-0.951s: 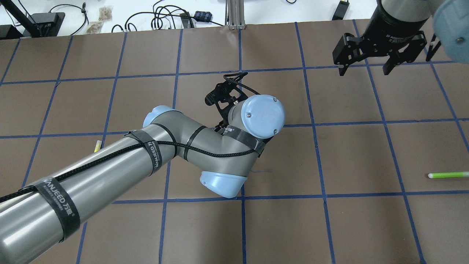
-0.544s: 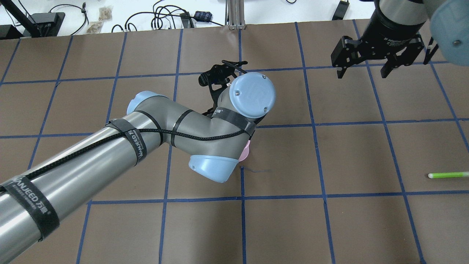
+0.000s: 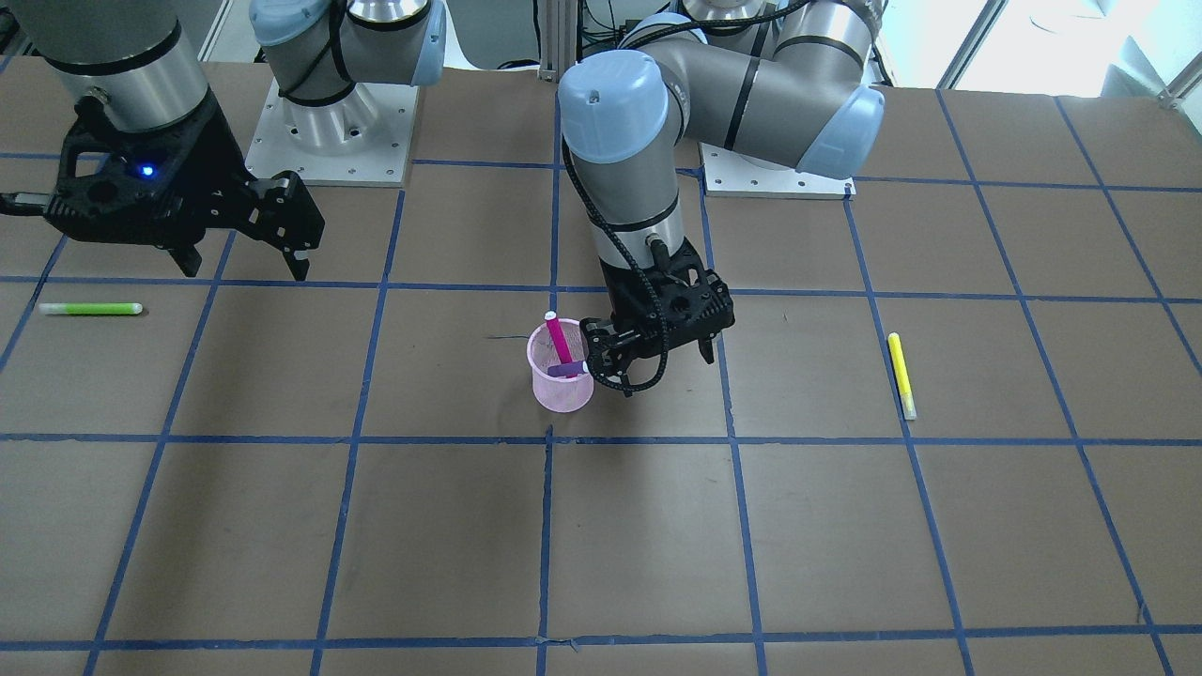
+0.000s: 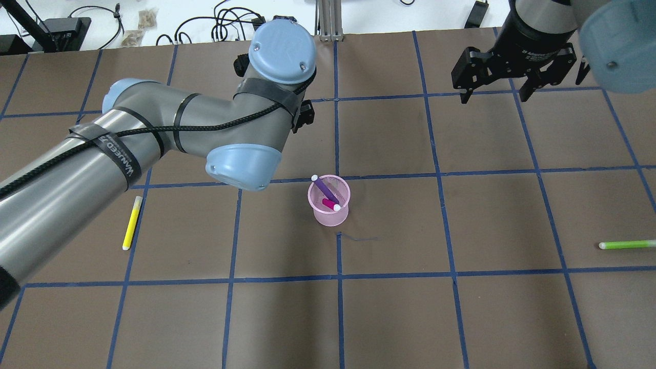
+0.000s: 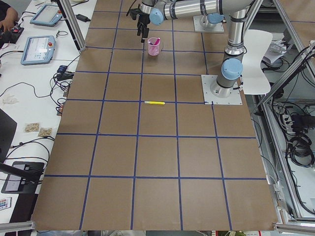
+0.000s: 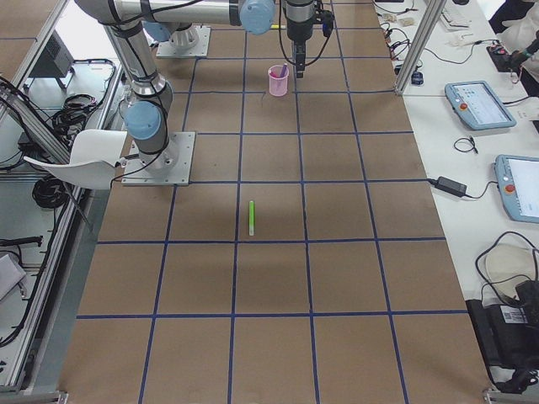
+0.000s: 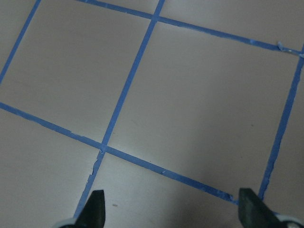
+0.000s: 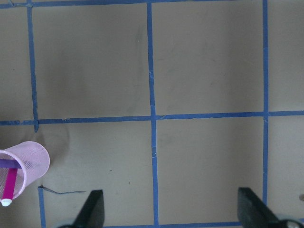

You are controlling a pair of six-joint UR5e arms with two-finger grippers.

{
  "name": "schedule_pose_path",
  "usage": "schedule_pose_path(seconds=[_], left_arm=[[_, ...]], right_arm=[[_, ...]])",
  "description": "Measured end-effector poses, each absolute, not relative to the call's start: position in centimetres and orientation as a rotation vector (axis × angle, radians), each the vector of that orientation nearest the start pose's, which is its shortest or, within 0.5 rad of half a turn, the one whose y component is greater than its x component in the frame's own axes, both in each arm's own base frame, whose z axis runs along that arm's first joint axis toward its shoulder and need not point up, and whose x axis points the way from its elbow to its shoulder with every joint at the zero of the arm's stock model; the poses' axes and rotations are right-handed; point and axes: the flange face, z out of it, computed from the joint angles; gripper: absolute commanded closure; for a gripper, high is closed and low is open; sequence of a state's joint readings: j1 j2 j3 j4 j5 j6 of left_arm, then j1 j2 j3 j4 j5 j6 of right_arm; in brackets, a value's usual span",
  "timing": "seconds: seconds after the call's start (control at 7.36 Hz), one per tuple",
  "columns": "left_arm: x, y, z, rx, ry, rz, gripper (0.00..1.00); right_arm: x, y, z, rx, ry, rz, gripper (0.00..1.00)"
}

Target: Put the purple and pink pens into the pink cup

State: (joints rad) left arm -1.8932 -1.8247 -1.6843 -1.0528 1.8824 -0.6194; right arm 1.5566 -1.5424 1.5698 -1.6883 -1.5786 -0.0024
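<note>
Standing upright on the brown gridded table (image 4: 461, 318), the pink mesh cup (image 4: 328, 211) holds both task pens. The purple pen (image 4: 325, 189) and the pink pen (image 4: 329, 205) sit tilted inside it and cross each other. The purple pen's white tip leans over the rim on the side away from the robot, and the pink pen's white end leans toward the robot.

Nearest to the cup is the left gripper (image 7: 172, 211), raised above the table on the cup's far side and toward the robot's left, touching neither cup nor pens. Its two fingers are spread wide with nothing between them.

Farther out on the robot's left, well apart from the cup, a yellow pen (image 4: 131, 223) lies flat on the table.

The right gripper (image 4: 493, 91) hangs well apart from the cup on the robot's right and farther from the robot, its fingers likewise parted and empty.

Farthest from the cup, a green pen (image 4: 626, 244) lies flat on the robot's right.
</note>
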Motion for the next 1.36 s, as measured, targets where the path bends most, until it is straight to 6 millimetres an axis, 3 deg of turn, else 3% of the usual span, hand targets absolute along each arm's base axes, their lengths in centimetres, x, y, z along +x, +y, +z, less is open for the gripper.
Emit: schedule_pose_path(seconds=[0.41, 0.68, 0.95, 1.09, 1.36], left_arm=[[-22.3, -53.9, 37.9, -0.407, 2.892, -0.286, 0.00], [-16.4, -54.9, 40.8, -0.402, 2.985, -0.112, 0.00], [-10.8, -54.2, 44.3, -0.358, 3.030, 0.013, 0.00], [-9.1, -53.5, 45.2, -0.315, 3.038, 0.050, 0.00], [-8.4, -51.2, 46.9, -0.236, 3.054, 0.087, 0.00]], right_arm=[[13.5, -52.0, 48.2, -0.021, 3.153, -0.161, 0.00], [13.5, -52.0, 48.2, -0.027, 3.152, -0.163, 0.00], [13.5, -52.0, 48.3, -0.028, 3.150, -0.164, 0.00], [13.5, -52.0, 48.3, -0.028, 3.149, -0.164, 0.00], [13.5, -52.0, 48.3, -0.028, 3.146, -0.164, 0.00]])
